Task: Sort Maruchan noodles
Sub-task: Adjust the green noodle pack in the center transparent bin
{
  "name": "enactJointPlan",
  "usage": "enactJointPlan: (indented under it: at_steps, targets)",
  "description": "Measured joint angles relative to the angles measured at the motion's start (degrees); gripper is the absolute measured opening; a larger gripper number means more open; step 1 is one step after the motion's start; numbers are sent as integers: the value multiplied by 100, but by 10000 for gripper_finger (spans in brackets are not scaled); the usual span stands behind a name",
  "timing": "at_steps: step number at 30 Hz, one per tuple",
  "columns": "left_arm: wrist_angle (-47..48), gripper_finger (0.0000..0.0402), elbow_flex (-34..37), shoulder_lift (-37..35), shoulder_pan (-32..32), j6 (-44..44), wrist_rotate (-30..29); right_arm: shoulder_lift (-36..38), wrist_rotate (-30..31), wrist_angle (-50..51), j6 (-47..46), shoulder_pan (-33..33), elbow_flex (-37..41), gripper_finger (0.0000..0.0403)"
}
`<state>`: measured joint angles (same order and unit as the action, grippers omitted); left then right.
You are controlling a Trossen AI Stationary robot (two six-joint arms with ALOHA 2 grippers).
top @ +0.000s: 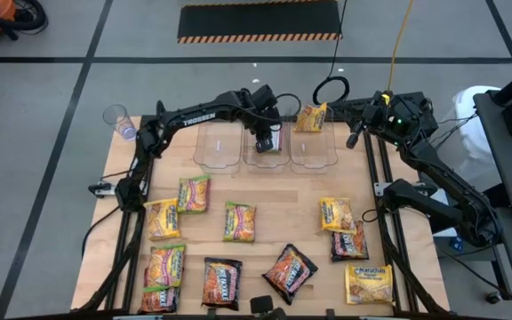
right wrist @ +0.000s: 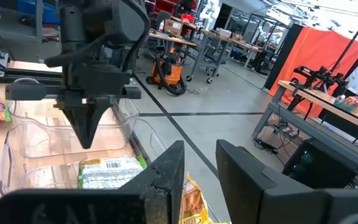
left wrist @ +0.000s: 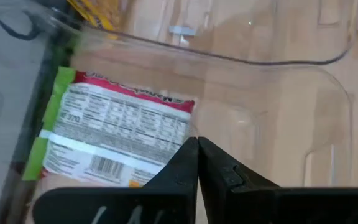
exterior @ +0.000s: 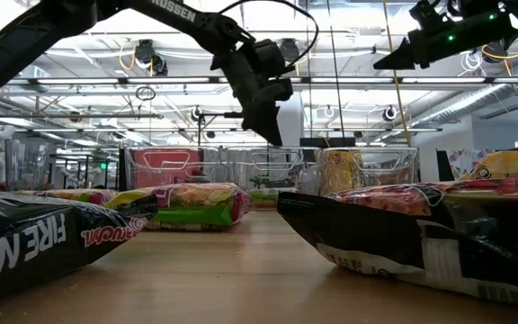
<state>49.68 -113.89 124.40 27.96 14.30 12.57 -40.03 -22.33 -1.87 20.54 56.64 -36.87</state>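
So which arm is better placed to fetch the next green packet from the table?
Probably the left: the left gripper hangs shut over the middle bin, and the green packets lie on its side.

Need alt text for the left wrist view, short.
The left gripper, fingers closed and empty, hovers above a green-edged ramen packet lying back-side up inside a clear plastic bin on the light wooden table.

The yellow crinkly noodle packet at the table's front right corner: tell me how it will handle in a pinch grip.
The yellow crinkly plastic noodle packet probably weighs little, being small and flat. Its glossy wrapper may slip or crumple between fingers. Lying flat, it should slide rather than roll.
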Motion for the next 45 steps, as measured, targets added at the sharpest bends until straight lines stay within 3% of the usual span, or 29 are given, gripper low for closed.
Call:
enactJointPlan:
  at_steps: [21,32,38,45]
  targets:
    - [109,6,-76,102,-240,-176,-319,0,-2,50,-40,0,-1,89]
    - [106,91,-76,102,-299,370,-94,0,-2,46,-34,0,-1,89]
    - [-5,96,-76,201,-374,904,-679,0,-2,44,-33,0,-1,89]
    - [217,97,-74,601,-356,468,-470,4,0,42,-16,8,1,89]
